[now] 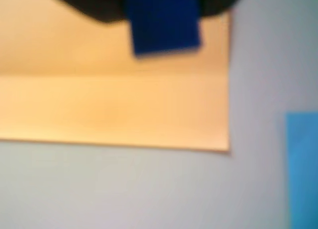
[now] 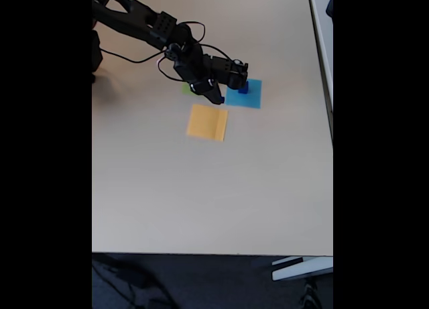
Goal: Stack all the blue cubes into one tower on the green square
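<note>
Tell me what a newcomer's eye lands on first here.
In the wrist view, a dark blue cube sits at the top edge over the orange sheet. In the fixed view, the black arm reaches from the upper left over the cyan sheet on a pale table.

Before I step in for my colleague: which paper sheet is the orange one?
On the pale table, three coloured sheets lie beside the black arm. The orange-yellow square lies nearest the camera in the fixed view, apart from the cyan square, and has a crease across it.
</note>
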